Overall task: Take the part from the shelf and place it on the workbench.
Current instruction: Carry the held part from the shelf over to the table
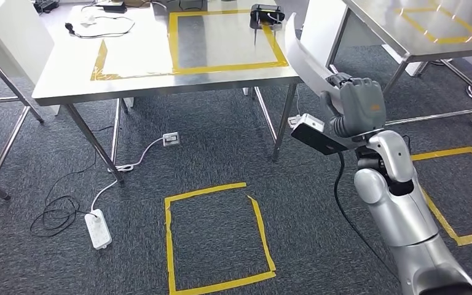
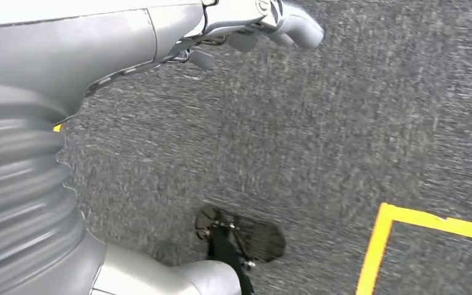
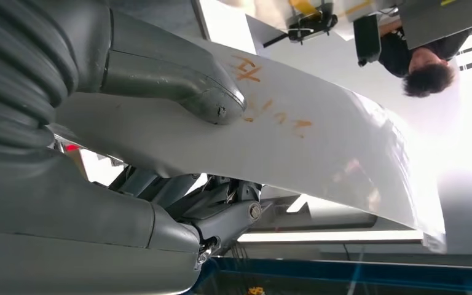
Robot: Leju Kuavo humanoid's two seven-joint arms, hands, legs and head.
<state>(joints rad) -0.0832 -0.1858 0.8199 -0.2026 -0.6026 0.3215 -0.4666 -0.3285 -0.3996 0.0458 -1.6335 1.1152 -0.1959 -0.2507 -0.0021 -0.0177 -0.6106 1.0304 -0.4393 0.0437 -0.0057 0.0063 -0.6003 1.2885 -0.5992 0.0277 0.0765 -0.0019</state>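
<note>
My right hand is raised at the right of the head view and grips the part, a long white curved panel that rises toward the workbench's right front corner. The right wrist view shows the thumb pressed on the part, which bears orange marks. The steel workbench stands ahead, with a yellow tape rectangle on its top. My left hand hangs over the grey carpet, fingers apart, holding nothing.
A black device sits at the rectangle's far right corner, and cables lie at the bench's back. On the floor are a white power strip, cords and a yellow tape square. A second steel table stands right. A person is nearby.
</note>
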